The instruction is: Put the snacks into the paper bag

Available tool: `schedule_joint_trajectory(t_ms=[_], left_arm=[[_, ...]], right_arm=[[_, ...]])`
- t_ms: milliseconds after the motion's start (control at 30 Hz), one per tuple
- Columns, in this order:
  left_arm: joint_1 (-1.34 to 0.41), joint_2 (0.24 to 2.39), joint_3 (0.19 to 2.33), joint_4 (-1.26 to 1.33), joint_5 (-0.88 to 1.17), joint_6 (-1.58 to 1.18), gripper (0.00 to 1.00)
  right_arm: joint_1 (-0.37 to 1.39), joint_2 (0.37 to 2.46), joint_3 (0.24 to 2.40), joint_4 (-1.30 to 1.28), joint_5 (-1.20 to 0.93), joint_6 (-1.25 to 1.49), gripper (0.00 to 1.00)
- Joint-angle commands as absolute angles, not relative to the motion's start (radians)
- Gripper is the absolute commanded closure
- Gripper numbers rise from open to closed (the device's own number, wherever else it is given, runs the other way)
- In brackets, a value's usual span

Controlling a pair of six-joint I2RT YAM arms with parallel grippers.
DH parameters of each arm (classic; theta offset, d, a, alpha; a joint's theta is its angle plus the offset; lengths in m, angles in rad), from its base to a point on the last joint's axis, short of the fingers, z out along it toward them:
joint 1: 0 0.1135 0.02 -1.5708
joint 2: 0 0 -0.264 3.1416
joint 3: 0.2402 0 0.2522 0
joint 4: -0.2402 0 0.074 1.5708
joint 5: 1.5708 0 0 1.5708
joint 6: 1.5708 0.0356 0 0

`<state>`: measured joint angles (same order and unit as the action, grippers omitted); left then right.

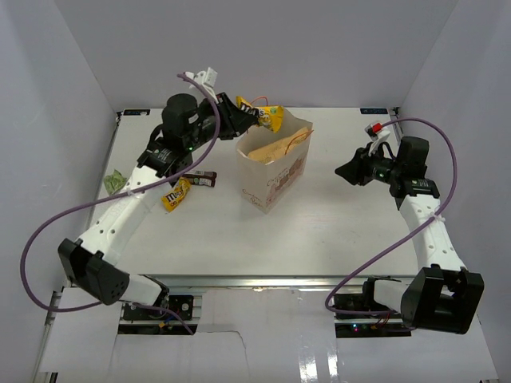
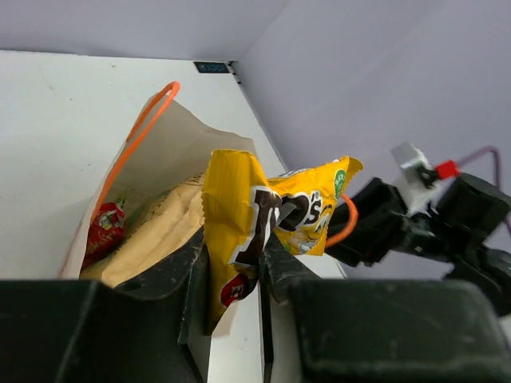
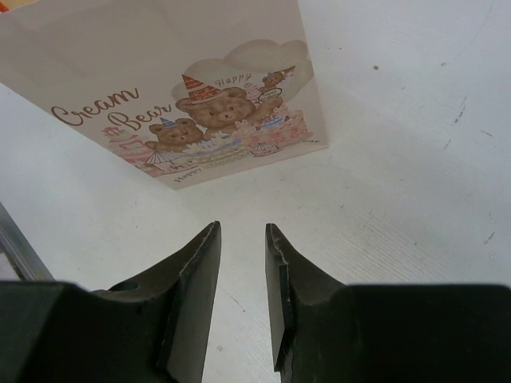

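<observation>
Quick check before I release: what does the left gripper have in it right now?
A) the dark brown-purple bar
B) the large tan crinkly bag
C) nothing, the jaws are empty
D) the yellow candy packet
D: in the left wrist view, the left gripper is pinched on the lower end of the yellow candy packet, which it holds up at the open top of the paper bag.

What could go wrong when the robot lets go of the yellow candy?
The M&M's packet in the left gripper hangs near the rim of the paper bag, so it might drop outside. It could also snag the orange cord handle. Nothing steadies the bag; a bump might tip it.
</observation>
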<state>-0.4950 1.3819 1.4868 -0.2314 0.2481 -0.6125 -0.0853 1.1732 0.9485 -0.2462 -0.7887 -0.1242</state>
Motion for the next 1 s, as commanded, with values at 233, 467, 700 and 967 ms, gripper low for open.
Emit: schedule_joint_trajectory(t_ms=[233,467,700,967], left_arm=[[-0.607,1.621,1.707,-0.299,-0.143,-0.597,0.9],[-0.641,1.7,1.839,-0.383,-0.091,-0.609,0.38],[-0.643,1.591,1.826,-0.414,-0.162,-0.595,0.33],[-0.358,1.276,1.293,-0.494,-0.224,-0.727,0.33]], right_arm=[[-0.103,1.103,0.923,-0.255,-0.79,-0.144,0.65],[-0.11,1.098,0.925,-0.255,-0.787,-0.144,0.65],[-0.121,1.095,0.923,-0.258,-0.788,-0.149,0.65],[-0.13,1.091,0.896,-0.271,-0.769,-0.175,0.65]])
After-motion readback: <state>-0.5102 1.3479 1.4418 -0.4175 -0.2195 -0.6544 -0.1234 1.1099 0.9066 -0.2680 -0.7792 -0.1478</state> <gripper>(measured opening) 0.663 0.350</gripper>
